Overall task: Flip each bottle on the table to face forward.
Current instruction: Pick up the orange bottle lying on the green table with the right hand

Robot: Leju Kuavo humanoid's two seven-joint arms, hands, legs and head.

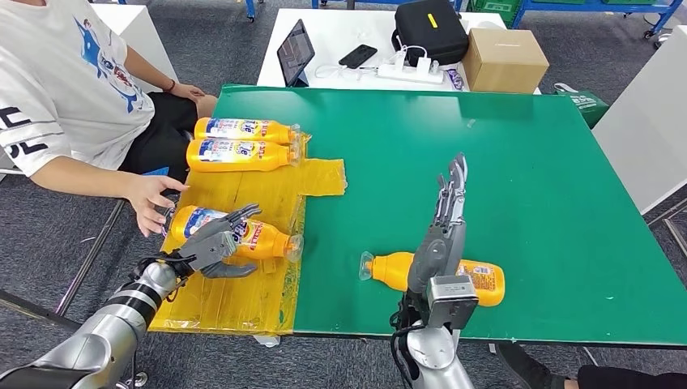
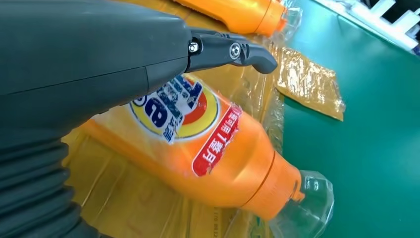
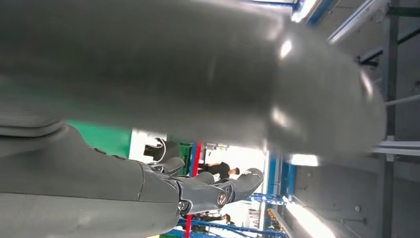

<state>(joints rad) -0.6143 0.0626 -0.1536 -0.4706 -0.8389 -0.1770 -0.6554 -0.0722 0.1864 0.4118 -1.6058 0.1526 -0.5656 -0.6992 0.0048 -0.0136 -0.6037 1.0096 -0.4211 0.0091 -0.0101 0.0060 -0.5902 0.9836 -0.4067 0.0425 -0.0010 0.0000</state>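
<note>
Head view: we found left hand (image 1: 217,243) wrapped over labelled bottle (image 1: 243,233) lying on yellow sheet (image 1: 243,300); right hand (image 1: 444,219) raised, fingers straight, holding nothing, above bottle (image 1: 478,279) on green table (image 1: 526,178). Two bottles (image 1: 243,142) lay beside seated person (image 1: 73,89). Left wrist view: we noted fingers (image 2: 233,49) over label. Right wrist view: fingers (image 3: 218,191) spread.

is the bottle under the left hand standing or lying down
Lying down: the orange bottle lies on its side on the yellow plastic sheet, clear cap toward the green table.

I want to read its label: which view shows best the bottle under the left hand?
The left wrist view: the bottle lies close, label facing the camera, below the left hand. The head view shows it small, partly covered by fingers. The right wrist view looks elsewhere.
</note>
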